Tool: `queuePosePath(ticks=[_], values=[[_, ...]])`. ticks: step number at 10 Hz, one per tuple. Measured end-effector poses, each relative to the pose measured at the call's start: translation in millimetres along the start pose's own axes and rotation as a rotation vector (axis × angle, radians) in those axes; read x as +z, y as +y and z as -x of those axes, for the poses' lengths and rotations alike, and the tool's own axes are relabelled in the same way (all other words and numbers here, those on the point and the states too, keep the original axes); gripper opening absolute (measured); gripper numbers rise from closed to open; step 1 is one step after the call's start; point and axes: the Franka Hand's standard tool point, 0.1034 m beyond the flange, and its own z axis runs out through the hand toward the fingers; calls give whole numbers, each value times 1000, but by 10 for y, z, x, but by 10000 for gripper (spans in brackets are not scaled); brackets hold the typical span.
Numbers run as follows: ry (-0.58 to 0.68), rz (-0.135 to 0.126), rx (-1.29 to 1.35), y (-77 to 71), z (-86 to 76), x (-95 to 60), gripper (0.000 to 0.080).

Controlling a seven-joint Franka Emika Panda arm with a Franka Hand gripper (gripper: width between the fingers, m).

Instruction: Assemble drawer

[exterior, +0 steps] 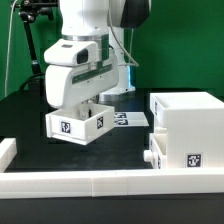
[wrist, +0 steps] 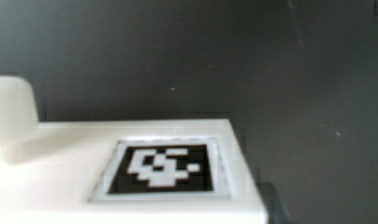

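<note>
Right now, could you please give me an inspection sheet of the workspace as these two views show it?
Surface: dark table, bounded in front by a low white wall.
Job's things: casing at the exterior view's right, with a knobbed tray showing at its lower front; a second tray under the gripper, lifted off the table.
Clutter: nothing seen.
Gripper: gripper low over the second tray, holding it.
Cables: white cable along the arm.
Surroundings: marker board behind the tray; green backdrop.
</note>
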Motion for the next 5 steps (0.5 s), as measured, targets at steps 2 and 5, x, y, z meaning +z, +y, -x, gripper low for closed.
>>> queuePosePath(ticks=[2,5], values=[[-3,-2,-149,-4,19,10,44],[-2,5,-397,32,43,30,44]])
